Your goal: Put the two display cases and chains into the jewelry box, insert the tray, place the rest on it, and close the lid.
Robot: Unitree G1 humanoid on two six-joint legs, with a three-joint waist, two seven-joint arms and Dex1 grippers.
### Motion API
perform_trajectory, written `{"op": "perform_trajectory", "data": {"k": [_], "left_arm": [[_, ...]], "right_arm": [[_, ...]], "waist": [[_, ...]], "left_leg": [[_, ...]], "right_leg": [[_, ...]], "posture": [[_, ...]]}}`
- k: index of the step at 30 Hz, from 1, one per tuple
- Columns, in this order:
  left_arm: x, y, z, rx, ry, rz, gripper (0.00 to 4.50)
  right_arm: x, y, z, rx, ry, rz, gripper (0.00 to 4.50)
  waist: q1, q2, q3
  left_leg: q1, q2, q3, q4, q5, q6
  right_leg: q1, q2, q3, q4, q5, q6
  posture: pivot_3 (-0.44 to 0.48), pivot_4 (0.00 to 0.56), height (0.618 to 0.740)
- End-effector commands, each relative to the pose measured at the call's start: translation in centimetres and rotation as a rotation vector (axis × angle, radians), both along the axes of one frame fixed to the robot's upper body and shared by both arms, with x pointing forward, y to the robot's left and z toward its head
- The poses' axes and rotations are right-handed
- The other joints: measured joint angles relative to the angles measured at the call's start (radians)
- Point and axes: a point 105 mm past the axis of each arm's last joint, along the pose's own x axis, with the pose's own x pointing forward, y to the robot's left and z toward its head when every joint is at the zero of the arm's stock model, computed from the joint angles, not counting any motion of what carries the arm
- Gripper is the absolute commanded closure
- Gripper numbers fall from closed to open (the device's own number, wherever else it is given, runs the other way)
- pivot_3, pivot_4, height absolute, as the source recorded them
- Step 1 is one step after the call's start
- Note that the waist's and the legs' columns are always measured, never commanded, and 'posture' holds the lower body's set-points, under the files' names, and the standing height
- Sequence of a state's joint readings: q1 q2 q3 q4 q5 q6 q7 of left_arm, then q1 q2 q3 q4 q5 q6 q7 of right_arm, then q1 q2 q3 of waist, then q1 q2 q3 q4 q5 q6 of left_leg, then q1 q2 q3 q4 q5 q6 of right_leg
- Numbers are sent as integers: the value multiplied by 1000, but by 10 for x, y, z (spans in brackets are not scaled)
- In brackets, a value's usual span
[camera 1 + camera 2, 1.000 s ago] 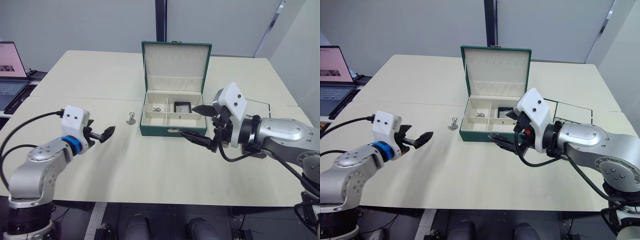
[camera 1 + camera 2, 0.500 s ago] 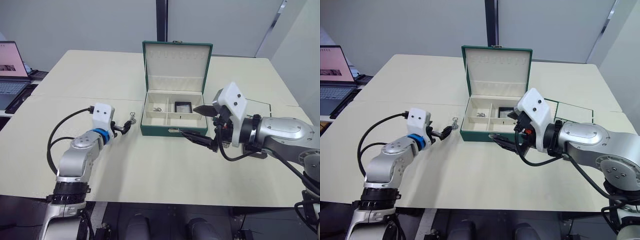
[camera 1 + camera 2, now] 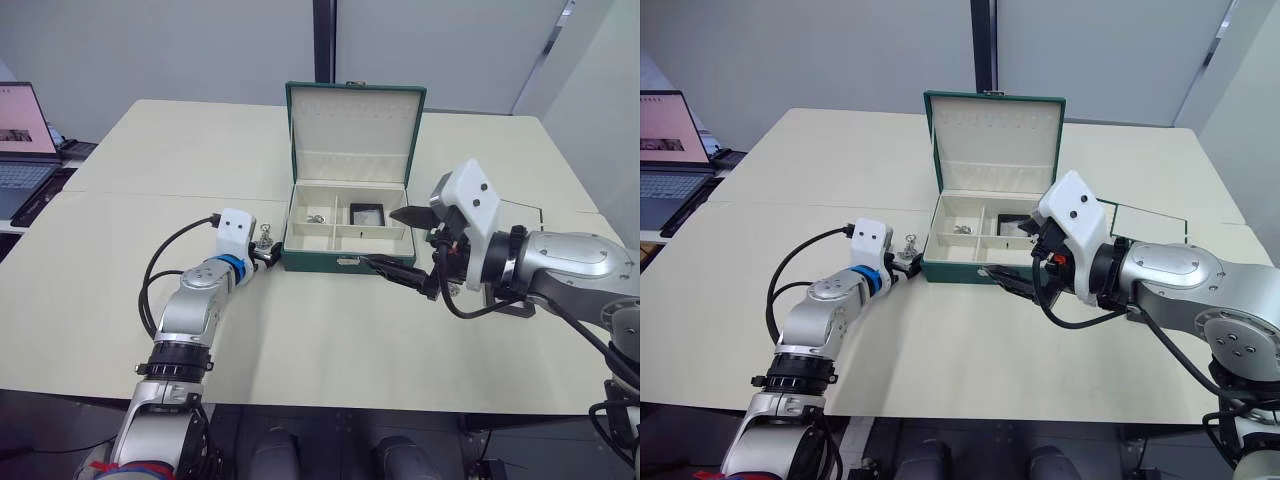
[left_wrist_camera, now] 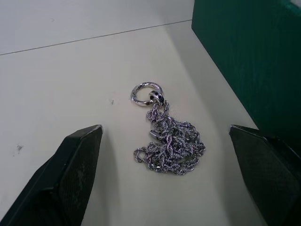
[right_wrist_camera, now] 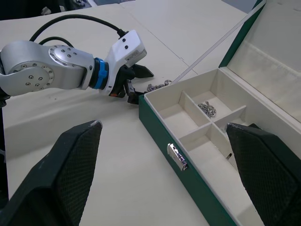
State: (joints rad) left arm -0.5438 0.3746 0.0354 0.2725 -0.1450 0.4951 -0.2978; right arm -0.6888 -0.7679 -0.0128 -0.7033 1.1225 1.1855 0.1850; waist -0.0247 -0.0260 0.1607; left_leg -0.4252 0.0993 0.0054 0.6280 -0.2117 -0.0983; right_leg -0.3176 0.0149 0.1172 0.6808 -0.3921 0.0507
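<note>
**Left claw spread around a chain beside the open jewelry box**

The left claw [image 4: 164, 188] is released, its two black fingers [image 4: 70, 174] spread wide with a small silver chain [image 4: 167, 146] lying on the counter [image 3: 300, 330] between them, untouched. The chain is a loose heap of links with a ring clasp at one end, just beside the left outer wall of the jewelry box [image 3: 345, 262].

The right claw [image 3: 400, 245] is also released, fingers well apart, hovering at the box's front right corner, near the small metal clasp [image 5: 175, 153] on the front wall.

The jewelry box stands near the middle of the counter with its lid [image 3: 352, 130] upright, cream lining and a row of hooks facing forward. Inside, another chain [image 3: 315, 218] lies in the rear left compartment, and one display case [image 3: 367, 213] sits in the rear right compartment.

A laptop [image 3: 22, 135] sits past the counter's left edge.
</note>
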Motion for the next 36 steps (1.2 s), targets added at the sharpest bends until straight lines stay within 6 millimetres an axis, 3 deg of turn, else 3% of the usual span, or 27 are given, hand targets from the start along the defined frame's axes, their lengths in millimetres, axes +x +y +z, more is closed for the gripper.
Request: {"op": "perform_trajectory", "data": {"k": [1, 21, 24, 36], "left_arm": [[4, -6, 5, 19, -29, -20, 38], [0, -11, -7, -4, -2, -8, 38], [2, -10, -8, -14, -7, 1, 600], [3, -10, -7, -29, -10, 0, 4402]], "right_arm": [[-5, 2, 17, 38, -69, 18, 0], [-7, 1, 17, 47, -67, 11, 0], [-7, 1, 17, 46, -67, 11, 0], [-6, 0, 17, 44, -67, 4, 0]], "waist": [[1, 0, 0], [2, 0, 0], [2, 0, 0], [-1, 0, 0]], "left_leg": [[0, 0, 0, 0, 0, 0], [0, 0, 0, 0, 0, 0], [0, 0, 0, 0, 0, 0], [0, 0, 0, 0, 0, -1]], "right_leg": [[0, 0, 0, 0, 0, 0], [0, 0, 0, 0, 0, 0], [0, 0, 0, 0, 0, 0], [0, 0, 0, 0, 0, 0]], "posture": [[0, 150, 740], [0, 150, 740], [0, 150, 740], [0, 150, 740]]}}
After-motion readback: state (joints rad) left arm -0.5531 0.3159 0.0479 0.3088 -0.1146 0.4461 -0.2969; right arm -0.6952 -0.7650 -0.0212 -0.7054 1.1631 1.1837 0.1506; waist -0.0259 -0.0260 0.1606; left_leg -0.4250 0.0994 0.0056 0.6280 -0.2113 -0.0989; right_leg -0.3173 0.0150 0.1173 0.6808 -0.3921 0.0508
